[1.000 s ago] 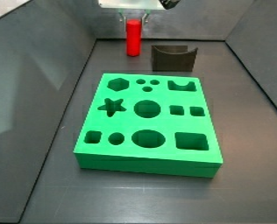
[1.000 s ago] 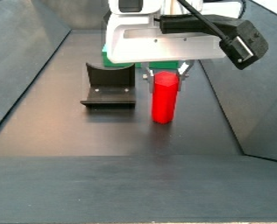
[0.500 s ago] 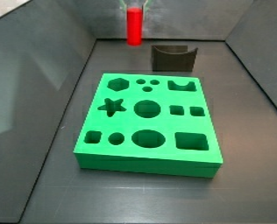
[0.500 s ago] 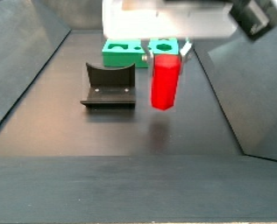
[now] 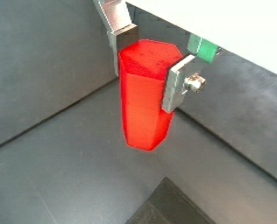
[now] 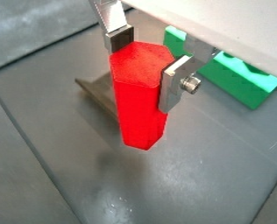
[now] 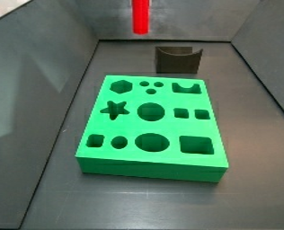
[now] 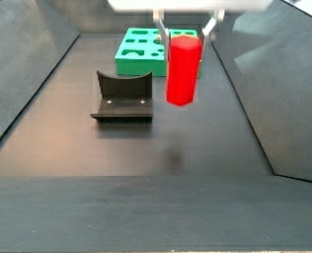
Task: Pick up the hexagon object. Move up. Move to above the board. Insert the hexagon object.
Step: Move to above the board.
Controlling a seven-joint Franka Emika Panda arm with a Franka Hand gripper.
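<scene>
In both wrist views the gripper (image 5: 148,54) is clamped on the hexagon object (image 5: 145,96), its two silver fingers (image 6: 176,83) pressed against opposite faces of the red peg near its top, and the peg hangs upright with its lower end clear of the dark floor (image 6: 59,175). In a side view the peg (image 8: 183,69) sits in the upper middle of the frame, held from above by the finger tips (image 8: 214,24) at the top edge, with a faint shadow on the floor below it. In a side view from the opposite end, only the lower part of the peg (image 7: 141,16) shows at the top centre of the frame, cut off by the frame edge, and the gripper itself is out of sight there. The fixture (image 8: 121,97) stands on the floor to the right of the peg in that side view, near it but apart; it appears as a dark block (image 7: 178,59) in the upper centre, between the peg and the board. The board (image 7: 149,127) lies flat in the middle of the frame, its cut-outs open, well apart from the peg; it shows behind the peg as a green slab (image 8: 144,51).
</scene>
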